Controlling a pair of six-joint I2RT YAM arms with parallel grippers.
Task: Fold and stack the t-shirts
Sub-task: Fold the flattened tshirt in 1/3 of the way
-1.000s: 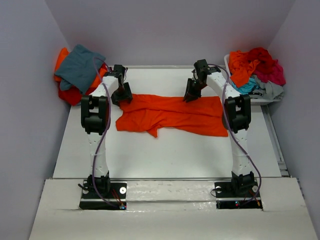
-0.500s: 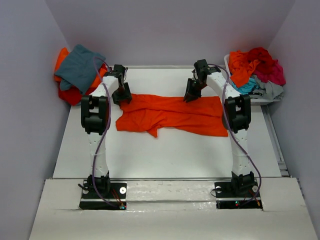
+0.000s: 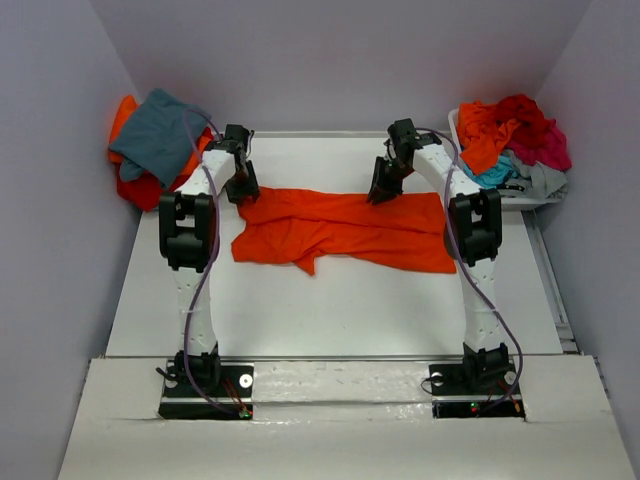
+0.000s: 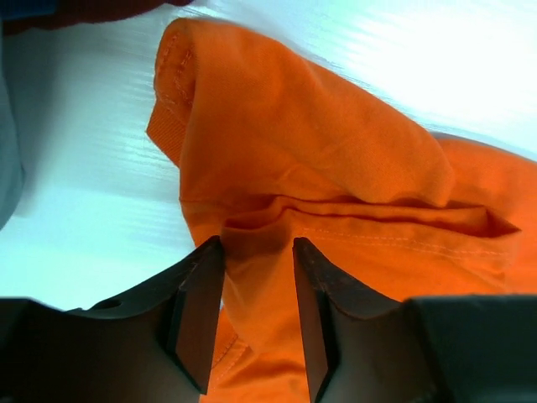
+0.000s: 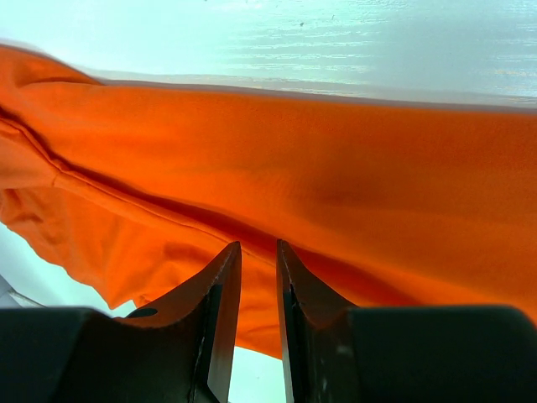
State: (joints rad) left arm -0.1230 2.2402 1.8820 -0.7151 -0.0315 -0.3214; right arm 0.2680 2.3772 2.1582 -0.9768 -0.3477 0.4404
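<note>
The bright orange t-shirt (image 3: 350, 225) lies spread across the far half of the white table (image 3: 330, 310), with rumpled folds on its left side. My left gripper (image 3: 242, 187) is at its far left corner. In the left wrist view the jaws (image 4: 256, 243) are closing on a bunch of orange cloth (image 4: 336, 143) next to the sleeve hem. My right gripper (image 3: 381, 188) is at the shirt's far edge, right of centre. In the right wrist view its jaws (image 5: 258, 245) stand narrowly apart, above the orange cloth (image 5: 352, 168).
A teal-grey shirt (image 3: 160, 135) lies on red and orange shirts at the far left corner of the table. A white bin (image 3: 535, 200) at the far right holds a heap of red (image 3: 520, 112), magenta, turquoise and grey shirts. Walls close in on both sides.
My left gripper has moved slightly up. The right gripper and the shirt have not visibly moved.
</note>
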